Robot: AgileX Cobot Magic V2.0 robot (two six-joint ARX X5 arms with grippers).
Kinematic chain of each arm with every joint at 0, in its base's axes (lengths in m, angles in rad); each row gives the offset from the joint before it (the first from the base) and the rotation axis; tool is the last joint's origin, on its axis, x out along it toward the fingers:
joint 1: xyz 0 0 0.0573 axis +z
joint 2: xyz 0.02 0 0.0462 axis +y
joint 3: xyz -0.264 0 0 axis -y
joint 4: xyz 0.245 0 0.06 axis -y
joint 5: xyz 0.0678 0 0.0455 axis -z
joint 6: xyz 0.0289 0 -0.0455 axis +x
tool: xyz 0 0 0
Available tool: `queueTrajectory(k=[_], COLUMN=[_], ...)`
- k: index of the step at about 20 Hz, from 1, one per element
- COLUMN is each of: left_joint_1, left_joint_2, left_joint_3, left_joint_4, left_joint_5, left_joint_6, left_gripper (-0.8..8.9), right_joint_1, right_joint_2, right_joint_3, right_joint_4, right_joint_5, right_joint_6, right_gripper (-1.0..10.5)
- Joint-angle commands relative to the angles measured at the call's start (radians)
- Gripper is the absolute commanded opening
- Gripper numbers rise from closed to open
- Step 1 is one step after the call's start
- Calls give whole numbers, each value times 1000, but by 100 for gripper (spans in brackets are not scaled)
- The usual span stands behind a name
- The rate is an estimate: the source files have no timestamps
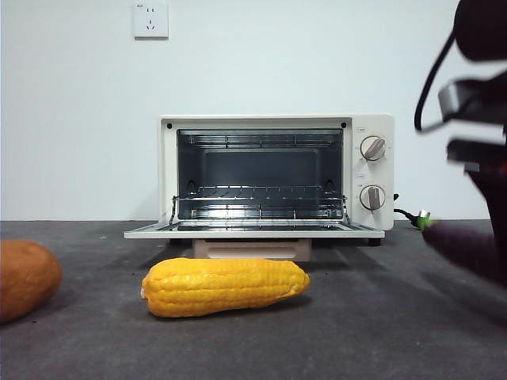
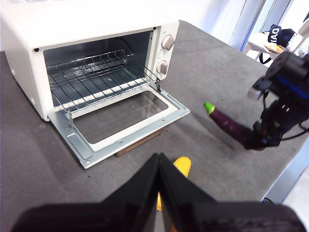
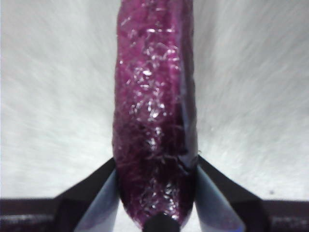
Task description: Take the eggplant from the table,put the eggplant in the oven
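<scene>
On the table [image 1: 380, 332], corn [image 1: 226, 286] lies before the open oven [image 1: 277, 174].

Your eggplant [image 2: 231, 125] is off the table [image 1: 380, 317], clamped at its thick end between the jaws of the right gripper [image 2: 258, 140] and held out with its small green stem tip pointing toward the oven [image 1: 276, 176]. You can see its dark purple, glossy skin filling the gap between those jaws in the right wrist view [image 3: 155, 121]. It hangs near the table's right edge, apart from the oven. The cream-white oven stands toward the table's back edge with its glass door dropped flat open, its wire rack bare, and two round knobs on its right panel.
</scene>
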Motion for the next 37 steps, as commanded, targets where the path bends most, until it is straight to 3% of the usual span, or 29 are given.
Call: queueTrajectory(k=[1, 2, 9, 12, 16, 21, 27, 30, 34, 37], left_joint_1=[-5, -7, -8, -16, -22, -23, -58, -69, -72, -72], left_joint_2=[1, 2, 2, 2, 2, 2, 2, 2, 2, 2], left_joint_3=[-6, -6, -6, -6, -6, -6, -6, -6, -6, -6], left_joint_4=[3, 3, 0, -6, -5, -5, -14, -27, -26, -26], left_joint_5=[3, 3, 4, 3, 3, 4, 3, 3, 3, 3], left_joint_6=[5, 5, 4, 5, 5, 5, 5, 20, 20, 20], left_gripper=[-6, -6, -6, -6, -6, -6, -6, -6, -6, -6], right_joint_1=[2, 2, 9, 16, 19, 18, 18, 18, 18, 18], right_joint_2=[-64, -89, -145, -126, -29, 211, 518, 609, 681, 715], right_joint_3=[48, 68, 216, 234, 244, 337, 571, 662, 712, 724], right_joint_4=[-21, -34, -48, 12, 94, 257, 296, 391, 563, 602], right_joint_5=[0, -18, -291, -414, -518, -632, -679, -679, -616, -523], right_joint_6=[6, -6, -15, 17, 46, 158, 278, 410, 625, 710], right_gripper=[56, -20, -11, -11, -11, -11, -11, -11, -11, -11])
